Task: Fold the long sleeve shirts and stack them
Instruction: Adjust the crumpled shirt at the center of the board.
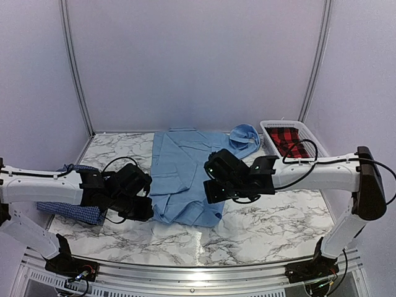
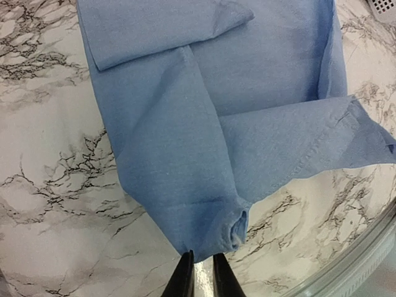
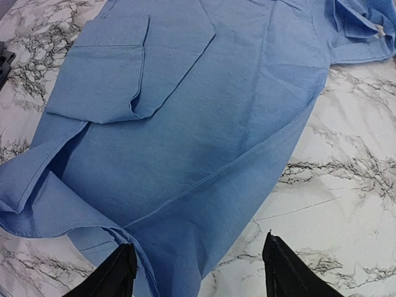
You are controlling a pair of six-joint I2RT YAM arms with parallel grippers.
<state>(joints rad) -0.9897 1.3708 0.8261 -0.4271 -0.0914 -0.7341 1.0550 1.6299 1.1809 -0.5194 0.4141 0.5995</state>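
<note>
The light blue shirt (image 1: 185, 170) lies spread in the middle of the marble table, left sleeve folded in over its body, right sleeve sticking out at the far right. My left gripper (image 1: 141, 207) is at its near left corner; in the left wrist view the fingers (image 2: 201, 277) are nearly together, just by the bunched tip of the shirt (image 2: 179, 142), holding nothing. My right gripper (image 1: 213, 185) hovers over the shirt's near right part; in the right wrist view it (image 3: 201, 272) is wide open above the shirt's edge (image 3: 204, 124), holding nothing. The dark blue checked shirt (image 1: 71, 210) lies folded flat at the left, partly under my left arm.
A white basket (image 1: 267, 127) with a red and black plaid cloth (image 1: 289, 142) stands at the back right. The table's metal front rail (image 1: 198, 272) runs along the near edge. White booth walls close the back and sides.
</note>
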